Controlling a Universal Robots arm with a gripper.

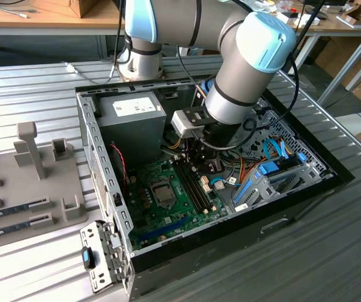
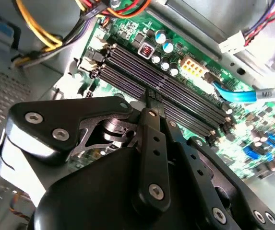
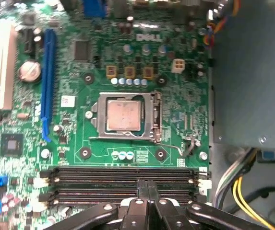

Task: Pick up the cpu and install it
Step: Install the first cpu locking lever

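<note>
On the exterior view's left, a grey fixture tray (image 1: 35, 189) lies on the ribbed metal table (image 1: 331, 251), carrying upright posts and long narrow memory sticks (image 1: 13, 211). Just beside it sits the open computer case (image 1: 95, 163), with the grey power supply (image 1: 133, 113) in its back corner and the green motherboard (image 1: 186, 211) on its floor.

The cpu (image 1: 164, 194) sits in its socket near the middle of the board, metal top facing up; in the first wrist view the cpu (image 3: 124, 115) shows seated inside the square socket frame (image 3: 155, 117), whose metal frame lies flat around it. Four dark, empty memory slots (image 3: 123, 184) run parallel just beside the socket.

Above those slots hangs the gripper (image 1: 200, 165), arm (image 1: 243, 69) reaching down into the case from the back. Fingers pressed together, tips meeting, nothing between them: seen in both wrist views, gripper (image 3: 148, 186) and gripper (image 2: 152, 98). Tips are over the memory slots (image 2: 166, 91), near the cpu but apart from it; contact with the slots cannot be told.

Toward the exterior view's right, bundled coloured wires (image 1: 240, 173) and blue cables (image 1: 271, 154) cross the drive bay area. Yellow wires (image 3: 238, 196) run beside the power supply wall in the first wrist view.
</note>
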